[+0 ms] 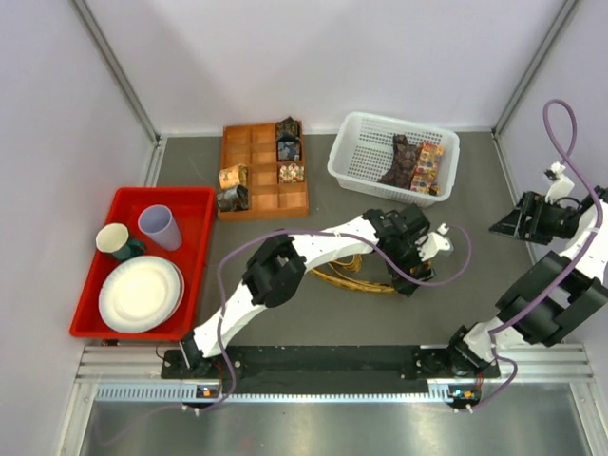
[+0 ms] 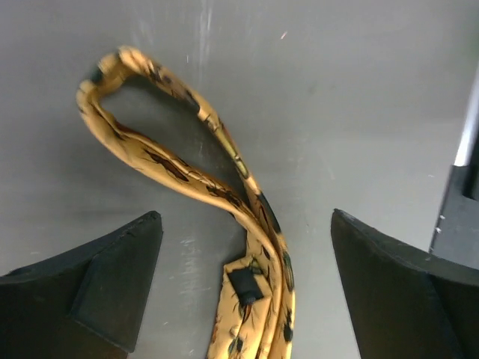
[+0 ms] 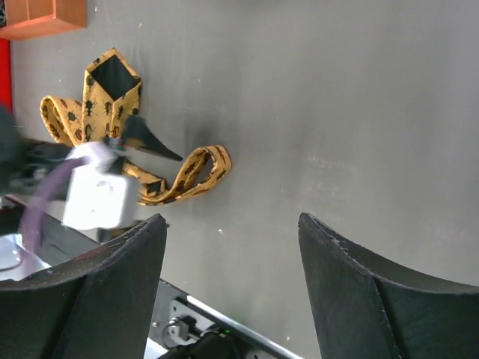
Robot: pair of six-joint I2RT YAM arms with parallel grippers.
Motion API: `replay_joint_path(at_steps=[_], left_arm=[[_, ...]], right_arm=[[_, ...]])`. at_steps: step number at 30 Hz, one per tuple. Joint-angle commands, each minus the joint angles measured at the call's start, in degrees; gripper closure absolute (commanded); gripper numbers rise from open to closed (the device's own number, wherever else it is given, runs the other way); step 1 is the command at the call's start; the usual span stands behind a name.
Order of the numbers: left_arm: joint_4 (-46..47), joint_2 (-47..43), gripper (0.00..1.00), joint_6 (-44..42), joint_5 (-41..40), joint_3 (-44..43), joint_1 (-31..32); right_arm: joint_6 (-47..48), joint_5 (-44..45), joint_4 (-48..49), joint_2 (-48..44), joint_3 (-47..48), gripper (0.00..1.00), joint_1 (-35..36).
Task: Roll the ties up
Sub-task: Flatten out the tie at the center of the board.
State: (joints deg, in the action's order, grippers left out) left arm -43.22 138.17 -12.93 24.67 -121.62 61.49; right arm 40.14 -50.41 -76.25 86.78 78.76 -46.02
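Grey table (image 1: 380,318); overhead, the left arm (image 1: 323,242) half hides the yellow tie (image 1: 353,281); the wrist view shows it looped between the left gripper's (image 2: 245,217) wide jaws.

Red bin (image 1: 180,194) w/ plate (image 1: 140,294), 2 cups (image 1: 159,226); wood tray (image 1: 249,152); white basket (image 1: 353,152)

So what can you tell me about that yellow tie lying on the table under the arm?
The yellow tie is golden, woven-looking fabric printed with small dark insect-like markings. It is unrolled and lies loosely folded on the grey table, with one narrow stretch standing on edge in an open loop. One pointed end shows a dark lining. The left gripper hangs open over it, a finger on either side, not touching it.
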Motion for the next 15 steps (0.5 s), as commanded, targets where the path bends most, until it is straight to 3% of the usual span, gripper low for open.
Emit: replay_joint_path(at_steps=[1, 2, 3, 7, 9, 10, 13, 15], left_arm=[[-0.81, 2.01, 0.10, 3.09, -4.09, -0.99, 0.73], [-1.07, 2.54, 0.17, 3.17, -4.01, -0.64, 0.73], [-1.60, 2.72, 0.36, 2.30, -3.40, -0.55, 0.73], [-5.63, -1.57, 0.79, -3.39, 1.16, 2.08, 0.65], [-5.73, -9.03, 0.89, -9.18, 8.26, 8.83, -0.23], [-5.65, -15.58, 0.99, -11.31, 11.60, 11.64, -0.93], [-8.00, -27.63, 1.00, -20.26, 24.35, 22.63, -5.41], [-18.08, -31.89, 1.00, -31.03, 31.83, 27.04, -10.31]], right_arm=[[5.21, -3.64, -10.94, -0.74, 3.77, 0.30, -0.30], [5.21, -4.16, -11.11, -0.48, 4.03, 0.30, -0.30], [5.12, -4.34, -11.12, -0.47, 4.21, 0.30, -0.30], [5.21, -4.17, -10.33, -0.74, 3.77, 0.31, 1.36], [3.47, -3.38, -7.43, -1.87, 1.85, 0.32, 4.51], [2.76, -3.12, -6.03, -2.32, 0.96, 0.32, 6.01], [-1.81, -0.14, 1.35, -3.99, -2.55, 0.31, 14.36], [-5.32, 1.89, 7.21, -4.52, -4.49, 0.29, 22.15]])
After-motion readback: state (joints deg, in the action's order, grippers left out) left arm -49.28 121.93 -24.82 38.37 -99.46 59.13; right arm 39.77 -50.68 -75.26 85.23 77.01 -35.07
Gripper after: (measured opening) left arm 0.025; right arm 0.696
